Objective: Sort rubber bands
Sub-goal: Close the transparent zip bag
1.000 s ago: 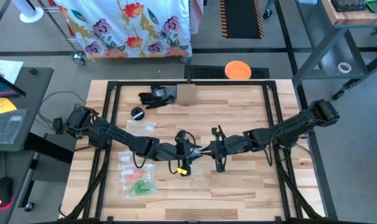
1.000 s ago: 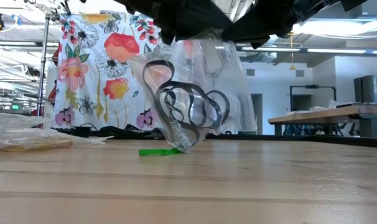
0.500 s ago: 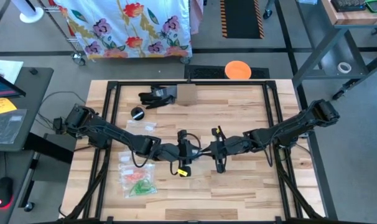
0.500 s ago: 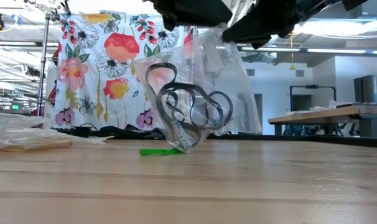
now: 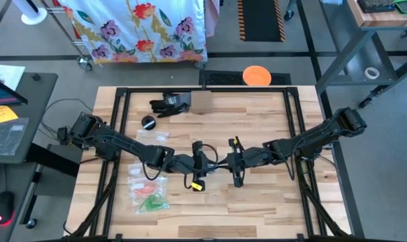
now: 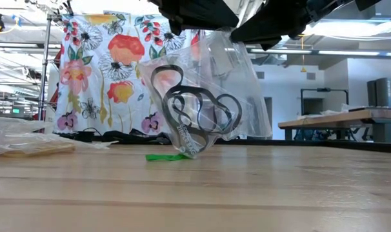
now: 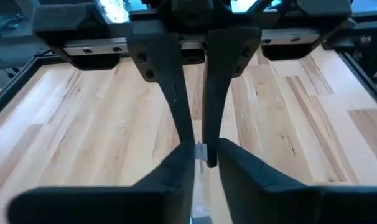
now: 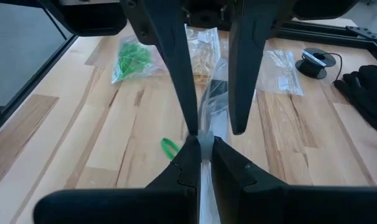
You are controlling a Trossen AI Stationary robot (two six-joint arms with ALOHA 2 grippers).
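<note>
Clear plastic bag of black rubber bands hangs mid-table between both arms. The left gripper has just narrowed onto its top edge opposite the right gripper, which is already pinching it; closing on it looks next.

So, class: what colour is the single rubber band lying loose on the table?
Green rubber band, clearest in the low view.

A bag holding rubber bands hung mid-desk between both grippers; other filled bags lay left of it.
</note>
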